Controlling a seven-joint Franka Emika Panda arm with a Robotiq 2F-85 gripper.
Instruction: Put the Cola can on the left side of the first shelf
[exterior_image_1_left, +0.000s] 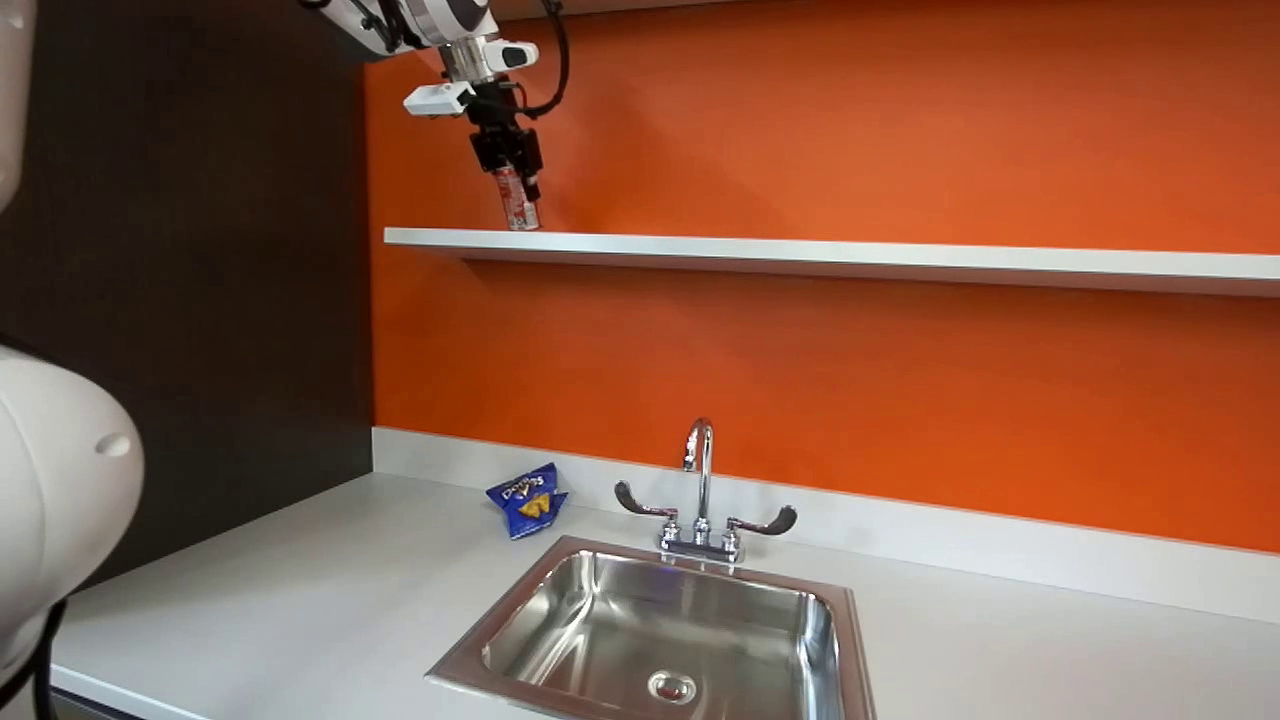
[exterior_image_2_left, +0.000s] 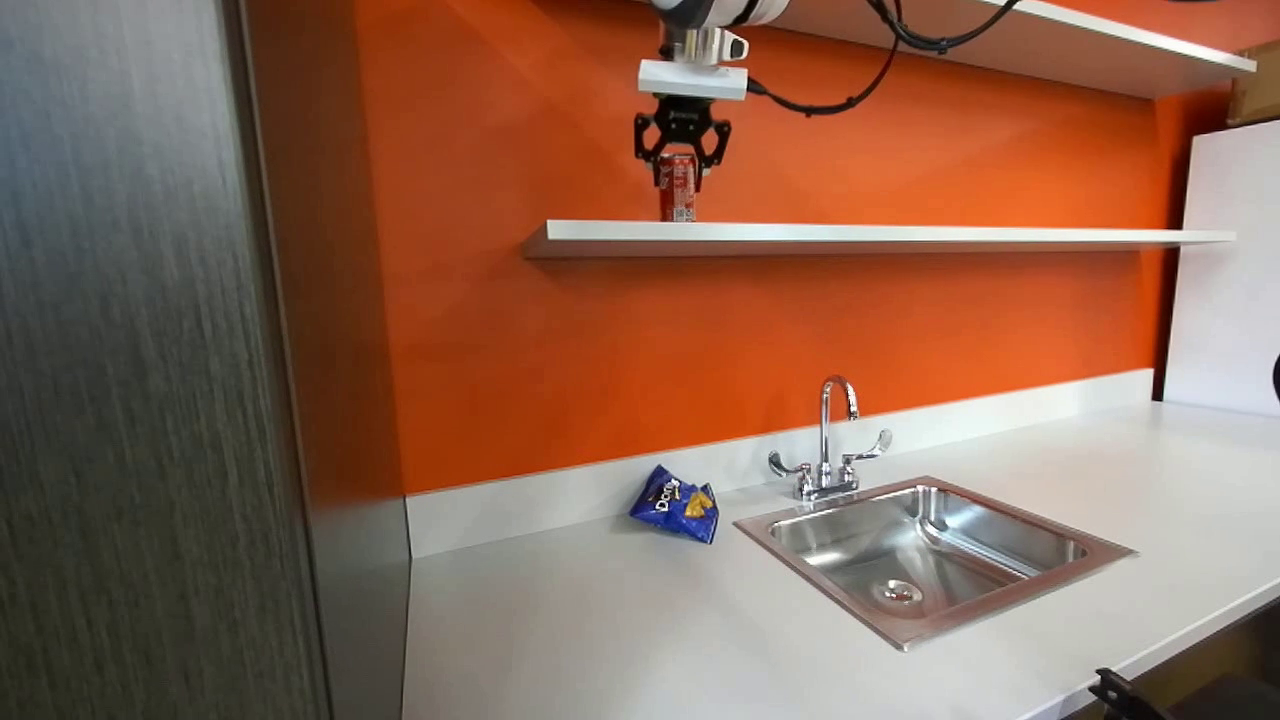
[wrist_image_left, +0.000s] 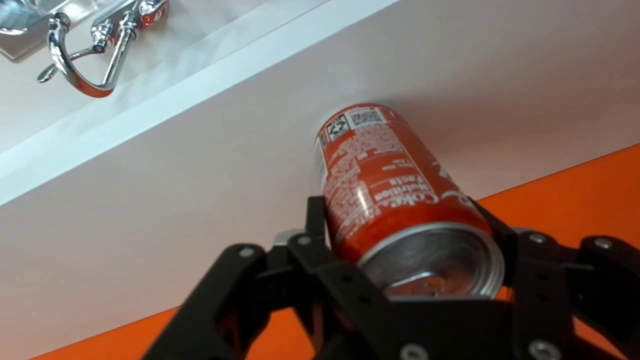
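The Cola can (exterior_image_1_left: 518, 210) is red with a silvery top. It stands close to the left end of the long white first shelf (exterior_image_1_left: 800, 250), its base at the shelf's surface in both exterior views; the can (exterior_image_2_left: 678, 205) looks tilted above the shelf (exterior_image_2_left: 850, 233). My gripper (exterior_image_2_left: 678, 184) points down over the can, with one black finger on each side of its upper part. In the wrist view the fingers of the gripper (wrist_image_left: 395, 200) press against the sides of the can (wrist_image_left: 385, 165), with the shelf (wrist_image_left: 200, 175) beneath it. Part of the can's top is hidden by the gripper.
A higher white shelf (exterior_image_2_left: 1050, 55) runs above the arm. The orange wall (exterior_image_1_left: 900, 130) is close behind the can, and a dark panel (exterior_image_1_left: 200, 250) stands at the left. Below are a blue snack packet (exterior_image_1_left: 530, 502), a tap (exterior_image_1_left: 703, 490) and a sink (exterior_image_1_left: 500, 614).
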